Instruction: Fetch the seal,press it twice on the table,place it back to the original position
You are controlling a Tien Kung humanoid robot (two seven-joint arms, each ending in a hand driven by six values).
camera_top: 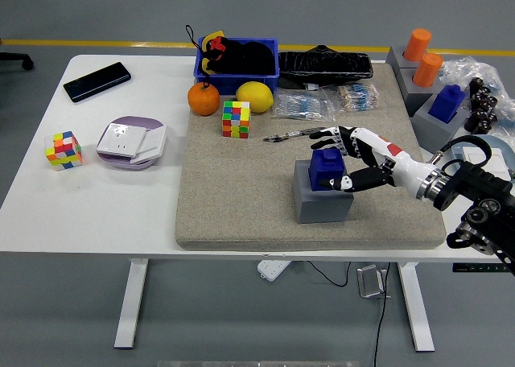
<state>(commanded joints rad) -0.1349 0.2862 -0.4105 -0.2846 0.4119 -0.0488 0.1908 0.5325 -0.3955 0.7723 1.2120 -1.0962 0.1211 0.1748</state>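
The blue seal (324,171) stands upright on a grey block (322,203) in the middle of the beige mat (241,198). My right hand (338,159) reaches in from the right and straddles the seal: its fingers (328,134) lie spread behind the seal's top and the thumb (344,183) sits at its front right corner. The fingers look extended, not clamped. The left arm is out of view.
A pen (294,134) lies just behind the hand. A Rubik's cube (236,119), orange (203,99), lemon (254,96) and blue bin (237,61) stand further back left. At the right are another blue seal (447,103) and orange cylinders (427,69) on grey blocks.
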